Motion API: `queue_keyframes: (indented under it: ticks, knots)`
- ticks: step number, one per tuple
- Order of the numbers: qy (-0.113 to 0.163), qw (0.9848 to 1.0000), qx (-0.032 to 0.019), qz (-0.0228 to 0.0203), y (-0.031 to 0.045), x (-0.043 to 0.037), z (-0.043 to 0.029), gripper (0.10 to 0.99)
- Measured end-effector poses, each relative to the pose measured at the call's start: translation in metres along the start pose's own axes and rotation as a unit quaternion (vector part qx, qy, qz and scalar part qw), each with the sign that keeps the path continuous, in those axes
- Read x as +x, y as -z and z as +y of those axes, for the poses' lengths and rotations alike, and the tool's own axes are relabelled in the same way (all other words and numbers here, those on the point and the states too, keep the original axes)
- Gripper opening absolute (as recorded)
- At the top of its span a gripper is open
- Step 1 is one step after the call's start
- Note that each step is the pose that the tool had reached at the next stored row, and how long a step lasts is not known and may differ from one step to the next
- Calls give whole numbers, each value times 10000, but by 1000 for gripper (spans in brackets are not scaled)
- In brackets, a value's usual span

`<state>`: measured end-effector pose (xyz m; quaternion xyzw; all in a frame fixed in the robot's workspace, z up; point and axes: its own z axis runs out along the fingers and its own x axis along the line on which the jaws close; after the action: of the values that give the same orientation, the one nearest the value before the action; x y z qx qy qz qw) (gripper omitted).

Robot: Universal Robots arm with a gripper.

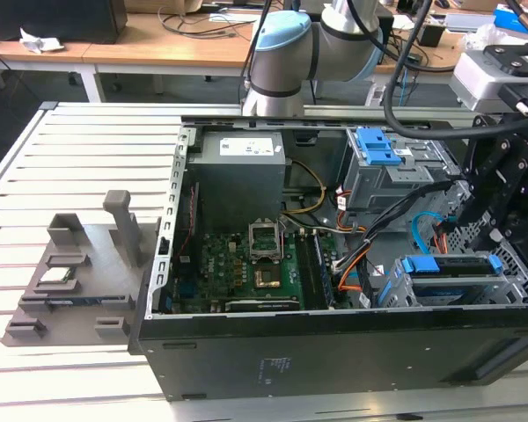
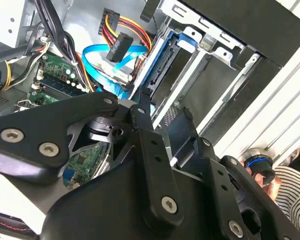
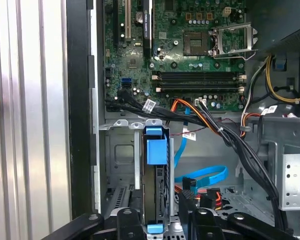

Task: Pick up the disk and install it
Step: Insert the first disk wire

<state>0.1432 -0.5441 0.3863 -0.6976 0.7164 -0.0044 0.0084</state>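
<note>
Hovering over the drive cage at the exterior view's right end of the open computer case (image 1: 334,352), the black gripper (image 1: 502,185) sits just above the disk (image 1: 451,264). That disk, with its blue plastic rails, lies in the grey metal drive cage (image 1: 510,290) near the case's front corner. In the first wrist view the disk (image 3: 156,190) stands edge-on in the cage slot, blue rail and blue tab facing the camera, with the gripper's fingers (image 3: 127,222) apart on either side of its near end; whether they touch it, cannot tell. Second wrist view: black gripper linkages (image 2: 150,165) fill the foreground, blue-railed disk (image 2: 165,75) beyond them inside the cage (image 2: 215,47).

Motherboard (image 1: 246,264) lies flat on the case floor, empty CPU socket (image 1: 266,237) in its middle. Grey power-supply box (image 1: 242,167) sits at the far corner. A blue latch on a grey cage (image 1: 378,149) is beside it, toward the exterior view's right. Blue flat cable (image 3: 202,177) and orange-yellow wire bundle (image 3: 200,117) run between board and drive cage. Grey parts holder (image 1: 79,272) rests on the slatted table (image 1: 62,149), at the exterior view's left of the case. A person's hand (image 2: 262,175) shows at the case edge in the second wrist view.
</note>
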Motion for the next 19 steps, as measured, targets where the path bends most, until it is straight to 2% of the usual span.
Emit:
queue_keyframes:
  ticks: [2, 9, 14, 19]
  knots:
    - [0, 10000, 0, 1, -2, -15, -49, 420]
    - [0, 10000, -1, 1, -27, -57, -141, 420]
    - [-1, 10000, -1, 2, -90, -75, -159, 420]
    - [0, 10000, -1, 2, -192, -129, -160, 420]
